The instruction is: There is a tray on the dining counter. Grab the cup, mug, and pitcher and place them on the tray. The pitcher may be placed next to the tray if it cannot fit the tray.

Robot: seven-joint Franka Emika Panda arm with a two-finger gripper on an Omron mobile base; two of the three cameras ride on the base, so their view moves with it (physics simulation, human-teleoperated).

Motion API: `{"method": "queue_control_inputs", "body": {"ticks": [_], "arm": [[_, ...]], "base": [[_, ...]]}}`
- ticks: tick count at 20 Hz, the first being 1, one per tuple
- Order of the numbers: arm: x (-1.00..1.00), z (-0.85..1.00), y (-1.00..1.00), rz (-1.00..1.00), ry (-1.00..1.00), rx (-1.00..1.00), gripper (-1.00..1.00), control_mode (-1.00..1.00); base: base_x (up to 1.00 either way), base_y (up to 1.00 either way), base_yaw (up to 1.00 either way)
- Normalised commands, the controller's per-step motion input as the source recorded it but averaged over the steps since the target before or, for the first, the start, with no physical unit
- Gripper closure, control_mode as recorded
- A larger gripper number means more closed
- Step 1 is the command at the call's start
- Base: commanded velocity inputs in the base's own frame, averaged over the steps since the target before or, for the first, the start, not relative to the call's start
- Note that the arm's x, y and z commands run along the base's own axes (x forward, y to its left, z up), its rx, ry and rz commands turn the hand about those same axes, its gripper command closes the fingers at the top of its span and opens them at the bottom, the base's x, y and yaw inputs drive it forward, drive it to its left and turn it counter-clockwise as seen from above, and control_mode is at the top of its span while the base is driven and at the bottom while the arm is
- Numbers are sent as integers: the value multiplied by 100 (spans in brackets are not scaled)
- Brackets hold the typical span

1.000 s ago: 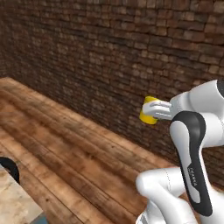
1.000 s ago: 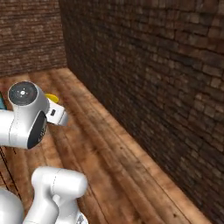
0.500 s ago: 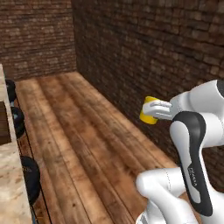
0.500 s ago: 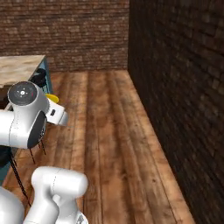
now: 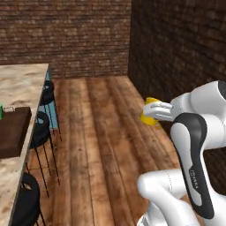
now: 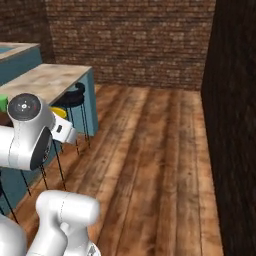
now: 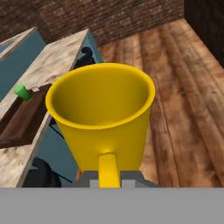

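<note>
Mug-carrying looks like the step in hand: the gripper (image 5: 148,112) is closed tight on the handle of the yellow mug (image 5: 150,113) and holds it up in the air, well apart from the counter.

Going left to right in the left base view, the dining counter (image 5: 20,81) fills the left edge, with the dark wooden tray (image 5: 13,131) on it. A bit of the green cup (image 5: 1,111) peeks in at the tray's far left end, black stools (image 5: 40,126) stand beside the counter, and the mug sits right of the middle, over the wood floor.

Next, I think the base must get closer to the counter. Then the arm must swing the mug over the tray, keep it upright, set it down in a free spot away from the cup, and only then let go.

The hand view looks right down into the mug (image 7: 101,117) and shows its handle at the bottom. It also shows the whole green cup (image 7: 22,92) on the tray's (image 7: 21,124) far end. The right base view shows just a yellow sliver of the mug (image 6: 58,112) behind the arm, with the counter (image 6: 47,80) in the upper left. I cannot spot the pitcher.
</note>
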Motion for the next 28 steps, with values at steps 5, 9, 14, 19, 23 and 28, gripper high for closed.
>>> {"method": "queue_control_inputs", "body": {"ticks": [5,9,14,19,23,28], "arm": [[0,0,0,0,0,0,100,100],[0,0,0,0,0,0,100,100],[0,0,0,0,0,0,100,100],[0,0,0,0,0,0,100,100],[0,0,0,0,0,0,100,100],[0,0,0,0,0,0,100,100]], "base": [[100,-56,43],[100,-38,48],[100,-27,49],[100,-33,48],[91,-8,56],[68,2,58]]}}
